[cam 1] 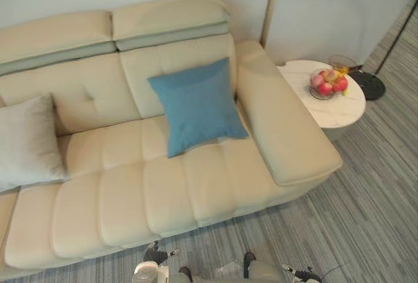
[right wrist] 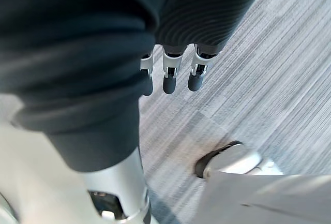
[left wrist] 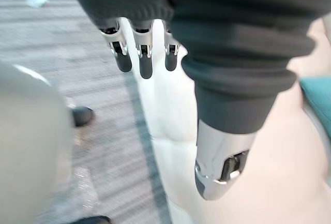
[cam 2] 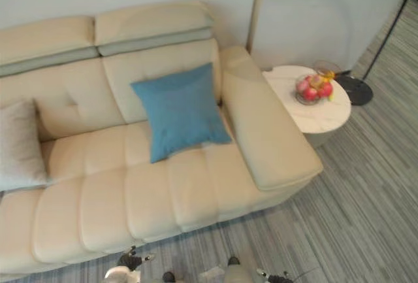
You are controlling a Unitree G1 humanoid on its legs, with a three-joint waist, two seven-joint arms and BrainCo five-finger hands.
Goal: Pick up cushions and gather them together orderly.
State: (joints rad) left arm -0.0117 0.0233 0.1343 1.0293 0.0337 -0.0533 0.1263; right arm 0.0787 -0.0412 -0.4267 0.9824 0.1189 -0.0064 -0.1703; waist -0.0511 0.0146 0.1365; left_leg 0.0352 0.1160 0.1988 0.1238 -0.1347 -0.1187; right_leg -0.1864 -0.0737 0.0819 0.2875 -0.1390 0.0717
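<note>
The left hand (left wrist: 145,58) hangs with straight, loose fingers and grasps nothing. The right hand (right wrist: 170,76) is the same, released and empty, above the striped carpet (right wrist: 269,69). Further out, on the cream sofa (cam 1: 163,195), the blue cushion (cam 1: 198,105) leans against the backrest (cam 1: 85,93) near the right armrest (cam 1: 281,133). The grey cushion (cam 1: 27,140) leans at the left end, well apart from it. Both look light and soft, so I think a pinch on the top edge or a corner will hold.

The cream sofa (cam 1: 163,191) carries a blue cushion (cam 1: 198,105), which leans on its back, and a grey cushion (cam 1: 26,140) at its left end.
</note>
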